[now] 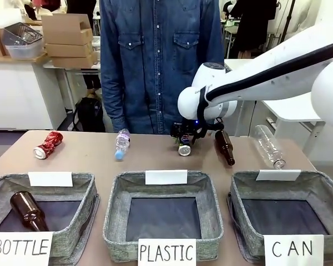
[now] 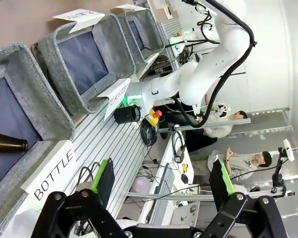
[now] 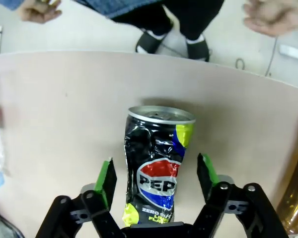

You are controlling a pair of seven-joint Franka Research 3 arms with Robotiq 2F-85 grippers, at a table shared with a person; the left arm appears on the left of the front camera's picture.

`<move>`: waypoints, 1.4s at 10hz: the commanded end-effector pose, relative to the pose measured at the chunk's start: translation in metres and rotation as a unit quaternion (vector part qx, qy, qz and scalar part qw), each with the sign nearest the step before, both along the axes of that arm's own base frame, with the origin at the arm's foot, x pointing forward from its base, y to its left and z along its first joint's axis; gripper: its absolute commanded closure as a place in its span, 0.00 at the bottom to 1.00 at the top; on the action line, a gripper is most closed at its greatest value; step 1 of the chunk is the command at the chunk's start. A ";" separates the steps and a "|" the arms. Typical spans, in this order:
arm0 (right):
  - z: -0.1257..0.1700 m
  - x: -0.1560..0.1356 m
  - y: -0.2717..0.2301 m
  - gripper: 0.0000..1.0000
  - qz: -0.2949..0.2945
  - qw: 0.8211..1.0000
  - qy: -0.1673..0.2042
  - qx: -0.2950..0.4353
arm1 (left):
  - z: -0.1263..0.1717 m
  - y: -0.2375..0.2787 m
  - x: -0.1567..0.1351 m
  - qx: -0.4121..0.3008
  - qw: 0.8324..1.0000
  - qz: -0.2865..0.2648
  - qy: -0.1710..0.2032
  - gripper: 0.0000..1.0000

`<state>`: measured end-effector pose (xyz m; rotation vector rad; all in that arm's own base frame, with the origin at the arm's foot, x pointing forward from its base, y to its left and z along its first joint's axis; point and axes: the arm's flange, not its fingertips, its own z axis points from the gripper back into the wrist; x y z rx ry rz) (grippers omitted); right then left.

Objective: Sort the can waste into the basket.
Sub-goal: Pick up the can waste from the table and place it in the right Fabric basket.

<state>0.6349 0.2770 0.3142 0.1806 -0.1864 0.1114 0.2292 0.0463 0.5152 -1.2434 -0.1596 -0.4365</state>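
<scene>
The dark Pepsi can (image 1: pixel 184 143) lies dented on the table's far middle. My right gripper (image 1: pixel 186 134) is down around it. In the right wrist view the can (image 3: pixel 159 163) sits between the green pads (image 3: pixel 107 179) of my right gripper (image 3: pixel 156 171), which is open, with gaps on both sides. The shiny red can (image 1: pixel 48 144) lies at the far left of the table. The CAN basket (image 1: pixel 322 185) stands at the front right with nothing in it. My left gripper (image 2: pixel 163 168) hangs open and holds nothing, off to the side of the baskets.
A person (image 1: pixel 161 55) stands at the far side. A brown bottle (image 1: pixel 225 147) and a clear bottle (image 1: pixel 268 146) lie right of the Pepsi can, and another clear bottle (image 1: pixel 122 143) lies to its left. The PLASTIC basket (image 1: pixel 114 205) is in the front middle. The BOTTLE basket (image 1: pixel 89 191) holds a brown bottle (image 1: pixel 28 210).
</scene>
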 end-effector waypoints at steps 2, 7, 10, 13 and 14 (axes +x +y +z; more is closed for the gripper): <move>0.000 0.000 0.005 1.00 -0.013 0.999 0.010 -0.029 | 0.003 0.000 -0.001 -0.008 1.000 -0.003 -0.004 0.00; -0.003 -0.003 0.000 1.00 -0.022 0.998 0.018 -0.051 | 0.003 0.000 -0.001 -0.008 1.000 -0.003 -0.004 0.00; 0.038 -0.021 -0.017 1.00 0.021 0.998 0.055 -0.005 | 0.003 0.000 -0.001 -0.008 1.000 -0.003 -0.004 0.00; 0.142 -0.133 -0.048 1.00 0.131 0.958 0.231 0.104 | 0.003 0.000 -0.001 -0.008 1.000 -0.003 -0.004 0.00; 0.162 -0.178 -0.062 1.00 0.178 0.944 0.258 0.101 | 0.003 0.000 -0.001 -0.008 1.000 -0.003 -0.004 0.00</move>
